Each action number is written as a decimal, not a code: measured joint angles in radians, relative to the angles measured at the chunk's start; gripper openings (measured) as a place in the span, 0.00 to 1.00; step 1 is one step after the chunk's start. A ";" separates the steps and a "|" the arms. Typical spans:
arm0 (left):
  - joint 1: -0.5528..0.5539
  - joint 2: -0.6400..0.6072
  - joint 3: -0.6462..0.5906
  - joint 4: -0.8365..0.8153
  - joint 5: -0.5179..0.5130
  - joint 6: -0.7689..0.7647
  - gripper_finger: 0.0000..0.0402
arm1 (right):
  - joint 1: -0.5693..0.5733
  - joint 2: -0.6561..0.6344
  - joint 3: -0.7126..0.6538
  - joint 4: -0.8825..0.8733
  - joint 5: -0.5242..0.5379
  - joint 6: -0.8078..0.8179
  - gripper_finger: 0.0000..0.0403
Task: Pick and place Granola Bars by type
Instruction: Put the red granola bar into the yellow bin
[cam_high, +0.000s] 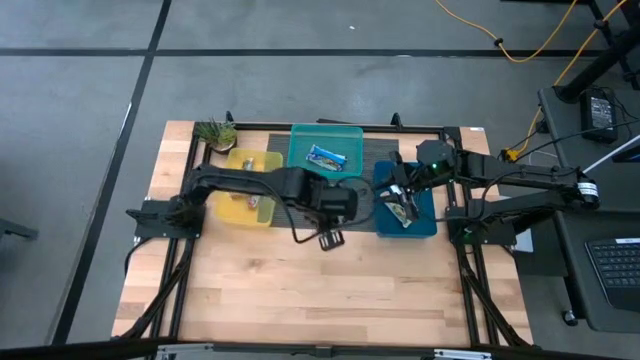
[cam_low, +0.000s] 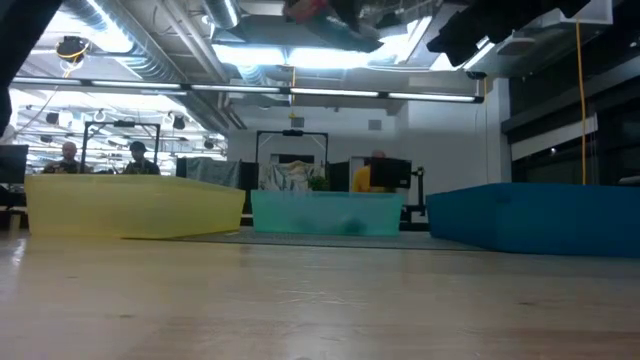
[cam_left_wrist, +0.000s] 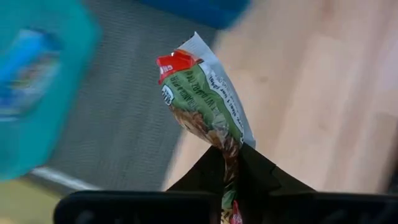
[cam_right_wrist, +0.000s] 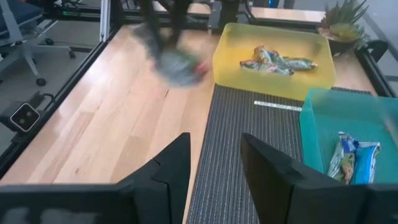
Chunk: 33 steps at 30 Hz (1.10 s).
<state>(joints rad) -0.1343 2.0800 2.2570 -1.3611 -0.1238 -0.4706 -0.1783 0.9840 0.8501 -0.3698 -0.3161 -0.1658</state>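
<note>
My left gripper (cam_high: 331, 237) is raised above the wooden table, in front of the teal bin (cam_high: 325, 135), and is shut on a green-and-white granola bar (cam_left_wrist: 205, 99) with a red end. In the right wrist view that bar (cam_right_wrist: 180, 65) shows as a blur. My right gripper (cam_right_wrist: 214, 146) hovers open over the blue bin (cam_high: 428, 225) with nothing between its fingers. Other bars lie in the yellow bin (cam_right_wrist: 277, 60), the teal bin (cam_right_wrist: 351, 158) and the blue bin (cam_high: 402, 210). My left gripper pinches one end of the bar's wrapper (cam_left_wrist: 229, 149) between its two fingers (cam_left_wrist: 261, 174). The fingers slant steeply down from above. The rest of the bar sticks out past the fingertips, its red end farthest out, and is lifted clear of the table.
The three bins stand in a row on a dark ribbed mat (cam_right_wrist: 249, 124) along the table's far side: yellow (cam_high: 250, 160) left, teal middle, blue right. A small potted plant (cam_high: 215, 132) sits at the far left corner. Bare wood (cam_high: 320, 290) fills the near half.
</note>
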 joint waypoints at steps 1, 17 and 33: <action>0.000 -0.011 -0.001 -0.014 -0.040 -0.004 0.04 | 0.000 0.000 0.000 -0.002 0.000 0.000 0.36; 0.333 -0.378 -0.210 -0.181 -0.319 -0.021 0.03 | 0.000 0.000 0.000 0.005 0.008 -0.061 0.36; 0.543 -0.619 -0.965 0.212 -0.099 -0.163 0.03 | -0.032 0.000 0.000 0.008 0.011 -0.232 0.36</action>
<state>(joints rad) 0.4091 1.4612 1.2920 -1.1494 -0.2230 -0.6338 -0.2106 0.9844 0.8501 -0.3619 -0.3050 -0.3981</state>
